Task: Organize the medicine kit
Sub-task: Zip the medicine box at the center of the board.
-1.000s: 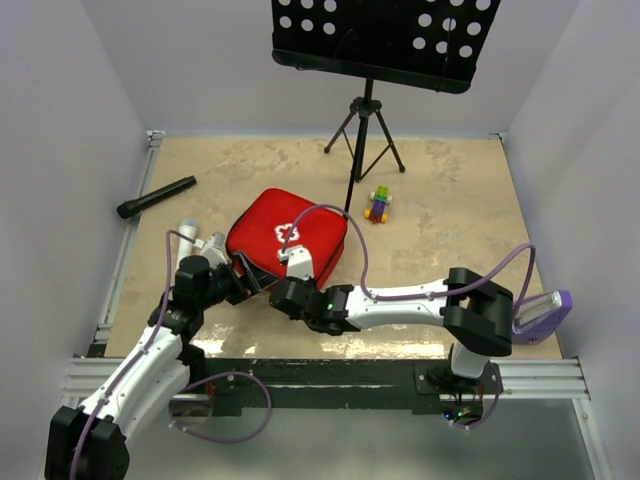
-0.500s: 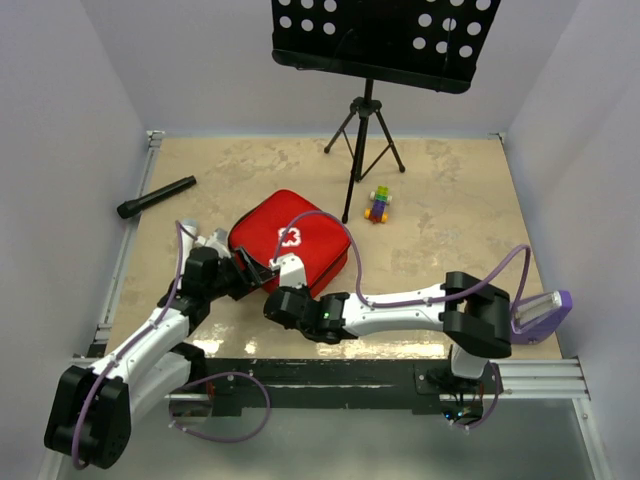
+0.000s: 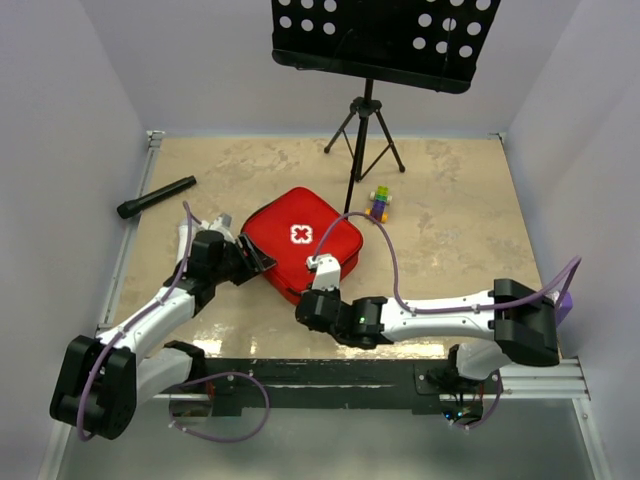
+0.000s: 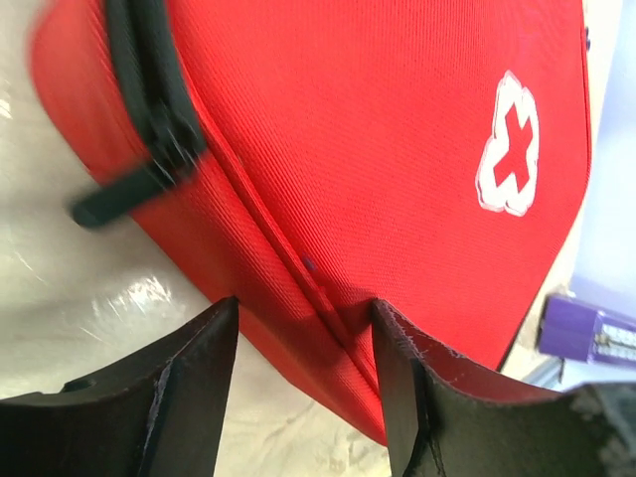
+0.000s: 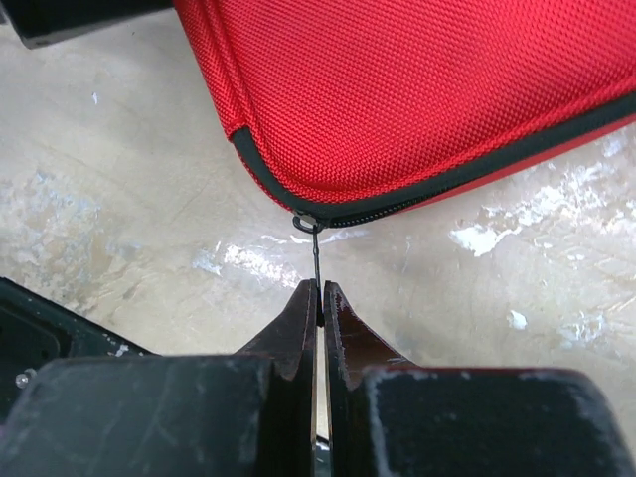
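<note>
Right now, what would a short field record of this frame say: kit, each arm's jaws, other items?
kit: red medicine kit, lid down, white cross up, on the table
left jaws: open, straddling the kit's edge
right jaws: shut on the zipper pull
other items: black flashlight, block toy, music stand

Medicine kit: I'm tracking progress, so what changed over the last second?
The kit slid right. The right gripper, shut on the zipper pull, moved right with it. The left gripper came in, narrowing around the kit's edge. The flashlight, toy and stand stayed.
</note>
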`<state>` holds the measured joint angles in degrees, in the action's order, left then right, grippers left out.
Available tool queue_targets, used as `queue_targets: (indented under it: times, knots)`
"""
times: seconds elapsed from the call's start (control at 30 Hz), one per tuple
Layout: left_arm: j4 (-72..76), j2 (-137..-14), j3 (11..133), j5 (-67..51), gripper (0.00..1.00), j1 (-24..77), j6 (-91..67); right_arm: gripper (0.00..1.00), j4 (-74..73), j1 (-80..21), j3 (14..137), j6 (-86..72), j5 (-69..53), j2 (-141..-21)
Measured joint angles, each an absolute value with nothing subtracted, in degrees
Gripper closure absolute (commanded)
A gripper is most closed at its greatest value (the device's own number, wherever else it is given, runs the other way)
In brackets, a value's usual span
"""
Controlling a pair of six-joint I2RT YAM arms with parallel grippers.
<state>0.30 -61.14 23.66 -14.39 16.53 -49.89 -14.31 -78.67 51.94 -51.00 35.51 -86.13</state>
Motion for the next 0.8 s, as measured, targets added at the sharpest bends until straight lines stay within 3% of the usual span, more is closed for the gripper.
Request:
queue_targets:
  times: [0.27,0.47,0.63,0.8]
  knots:
    - [0.49,-61.25,25.08,-10.90,0.42,15.51,-46.33,1.00,-13.13,-72.73,44.66,-54.28,32.91,-78.56]
    - [-0.73,-61.23,25.87,-10.63,0.23,15.05,-44.29,1.00,-12.84,-71.40,43.77,-52.14,31.94,-77.58]
    - [-5.48,-60.75,27.90,-10.57,0.15,14.74,-43.92,1.00,-14.41,-75.57,48.58,-49.19,33.12,-84.66]
    - [-13.02,-52.80,28.08,-10.26,0.12,14.74,-43.88,1.00,-16.64,-80.60,60.93,-44.73,32.47,-95.72]
